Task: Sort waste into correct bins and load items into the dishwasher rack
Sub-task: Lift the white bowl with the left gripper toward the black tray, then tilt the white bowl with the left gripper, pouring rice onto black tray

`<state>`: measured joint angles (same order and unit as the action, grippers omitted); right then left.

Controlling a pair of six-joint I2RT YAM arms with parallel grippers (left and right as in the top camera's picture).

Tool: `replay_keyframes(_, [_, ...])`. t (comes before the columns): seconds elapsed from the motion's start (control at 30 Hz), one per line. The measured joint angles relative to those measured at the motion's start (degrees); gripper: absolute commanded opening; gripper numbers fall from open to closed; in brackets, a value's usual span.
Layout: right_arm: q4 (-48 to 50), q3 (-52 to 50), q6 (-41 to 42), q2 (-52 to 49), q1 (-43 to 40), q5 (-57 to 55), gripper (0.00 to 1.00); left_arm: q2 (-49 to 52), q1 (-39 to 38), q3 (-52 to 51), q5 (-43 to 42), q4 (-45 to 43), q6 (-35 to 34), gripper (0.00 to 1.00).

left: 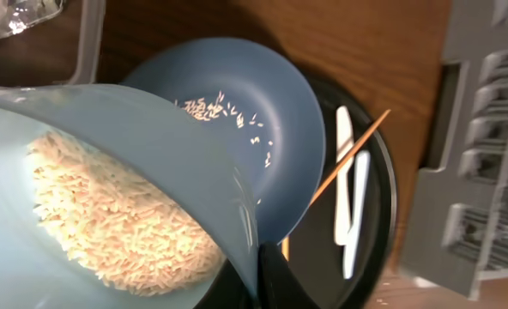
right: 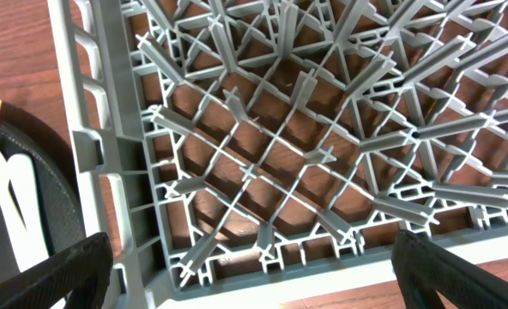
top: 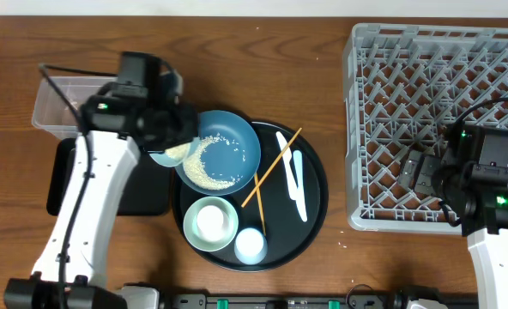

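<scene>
the left fingers show, shut on the tilted pale bowl's rim.

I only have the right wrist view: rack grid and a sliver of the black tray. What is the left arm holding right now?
Observer: The left gripper is shut on a small pale bowl holding a heap of rice, tilted at the edge of the blue bowl.
Operator: Any grains in the blue bowl itself?
Observer: Yes, a crescent of rice lies along one side of its floor.
Operator: Which dishes are nearest the robot?
Observer: A pale-green bowl and a whitish cup, side by side on the round black tray.
</scene>
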<state>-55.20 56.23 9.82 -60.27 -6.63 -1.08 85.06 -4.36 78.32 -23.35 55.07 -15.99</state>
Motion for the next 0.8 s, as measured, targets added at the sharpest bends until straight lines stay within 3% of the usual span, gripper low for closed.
replay_keyframes(0.37, [0.04,0.00,0.00,0.00,0.00,0.00,0.99,0.02,18.95,-6.19,-19.45,-0.83,8.98,0.06])
replay_keyframes(0.8, [0.04,0.00,0.00,0.00,0.00,-0.02,0.99,0.07,38.84,-22.08,-49.83,-18.14,13.03,0.06])
